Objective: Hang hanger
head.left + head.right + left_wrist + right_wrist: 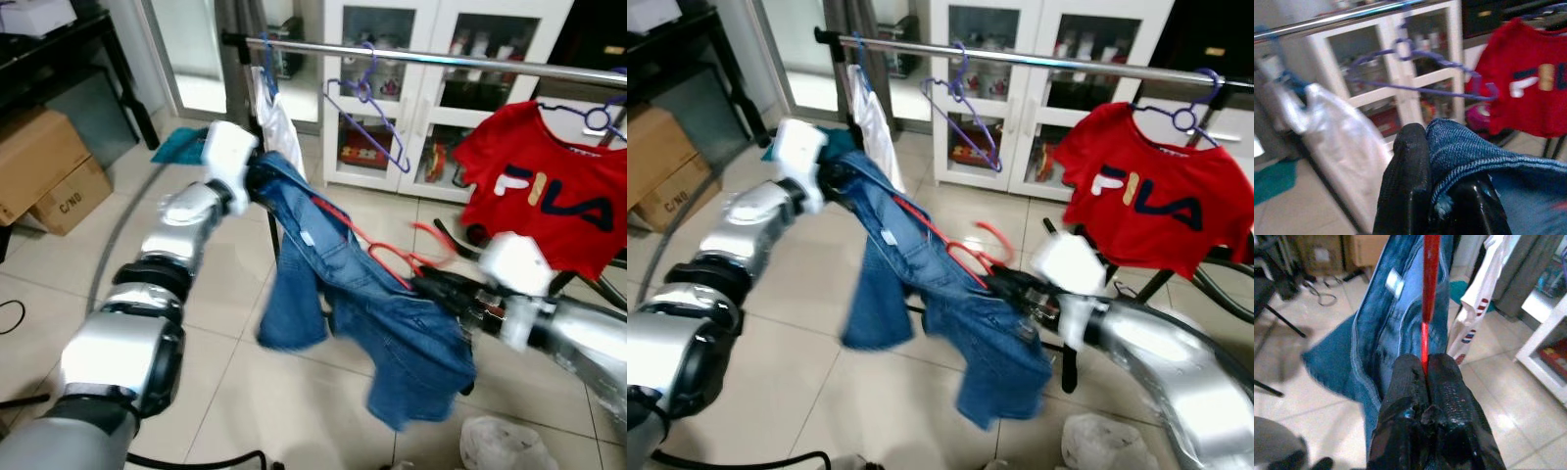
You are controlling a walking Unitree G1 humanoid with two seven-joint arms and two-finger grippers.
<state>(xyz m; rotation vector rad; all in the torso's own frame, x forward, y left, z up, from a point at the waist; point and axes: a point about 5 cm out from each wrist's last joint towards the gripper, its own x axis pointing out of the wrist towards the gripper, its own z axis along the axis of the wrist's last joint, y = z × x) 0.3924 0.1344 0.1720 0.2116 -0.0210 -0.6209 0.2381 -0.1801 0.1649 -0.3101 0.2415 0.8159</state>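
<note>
A red hanger (pixel 384 252) carries blue jeans (pixel 382 323), held in the air below the steel clothes rail (pixel 460 61). My right gripper (pixel 1426 369) is shut on the red hanger's thin bar (pixel 1430 289), low and to the right of the jeans. My left gripper (pixel 1435 161) is shut on the jeans' denim edge (pixel 1474 152) at the upper left, near a white garment (pixel 277 127) hanging on the rail. The hanger's hook (pixel 997 235) curls up, well under the rail.
On the rail hang an empty purple hanger (pixel 367 117) and a red FILA shirt (pixel 554 191) on another purple hanger. A white glass-door cabinet (pixel 431 88) stands behind. Cardboard boxes (pixel 44 171) sit at the left, a white bag (pixel 505 443) on the tiled floor.
</note>
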